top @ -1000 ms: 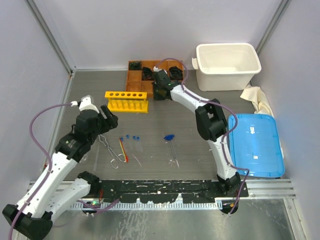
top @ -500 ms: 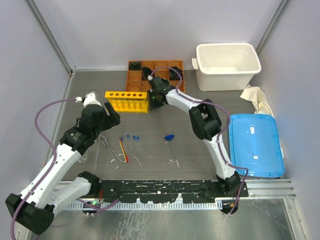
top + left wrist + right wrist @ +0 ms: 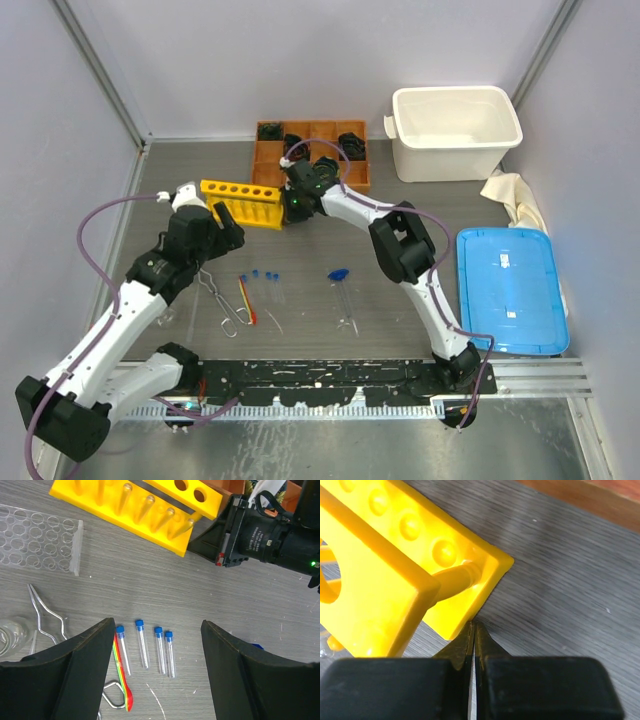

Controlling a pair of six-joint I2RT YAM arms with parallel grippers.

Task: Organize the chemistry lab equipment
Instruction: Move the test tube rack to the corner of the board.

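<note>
Right gripper (image 3: 474, 627): jaws pinched together, holding nothing, tips butted against a base corner of the yellow rack (image 3: 380, 580), likely to shove it to the left. Left gripper (image 3: 156, 630) spread wide, hovering over four blue-capped test tubes (image 3: 142, 647) lying flat beside the tongs (image 3: 45, 615). No writing legible.

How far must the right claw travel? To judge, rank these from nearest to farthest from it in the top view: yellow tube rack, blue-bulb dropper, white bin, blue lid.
1. Yellow tube rack: at the right claw's tips, on its left.
2. Blue-bulb dropper: mid-table, toward the arm bases.
3. White bin: far right corner.
4. Blue lid: right edge, beside the right arm.
</note>
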